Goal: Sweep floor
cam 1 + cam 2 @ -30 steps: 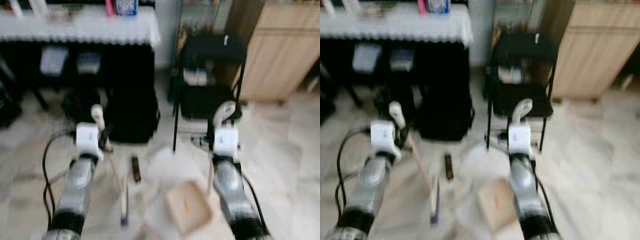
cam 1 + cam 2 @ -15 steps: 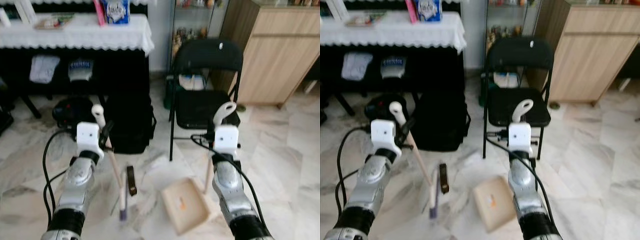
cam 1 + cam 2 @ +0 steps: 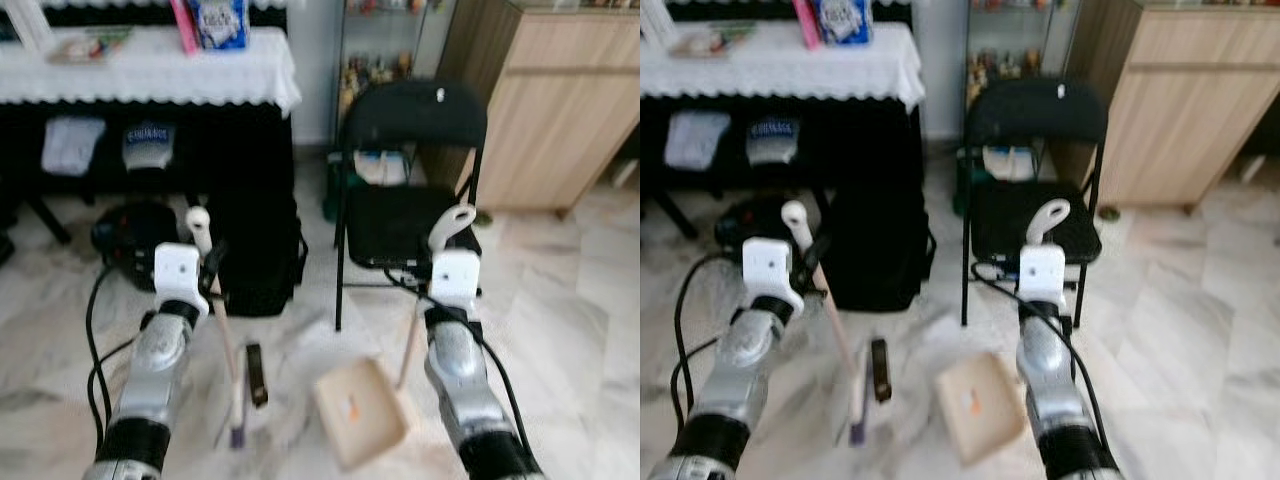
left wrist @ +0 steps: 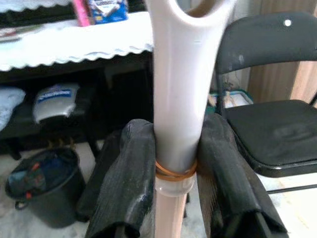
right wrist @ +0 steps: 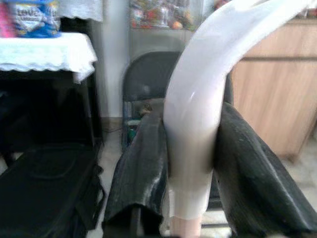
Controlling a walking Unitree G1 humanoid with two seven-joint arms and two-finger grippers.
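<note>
My left gripper (image 3: 206, 268) is shut on the broom's handle (image 4: 177, 99), just below its white looped end. The wooden stick slants down to the broom head (image 3: 237, 432), which is on the marble floor. My right gripper (image 3: 455, 252) is shut on the white curved handle (image 5: 198, 124) of the dustpan. Its tan pan (image 3: 360, 412) lies on the floor between my arms. A small dark object (image 3: 257, 373) lies on the floor beside the broom stick.
A black folding chair (image 3: 410, 215) stands straight ahead, with a black backpack (image 3: 255, 250) and a dark bucket (image 3: 130, 232) to its left under a table with a white cloth (image 3: 150, 75). A wooden cabinet (image 3: 560, 120) stands at the right. Open marble floor lies to the right.
The picture has gone from blurred to sharper and shifted a little, so the camera moved. Both grippers keep the same hold on broom and dustpan.
</note>
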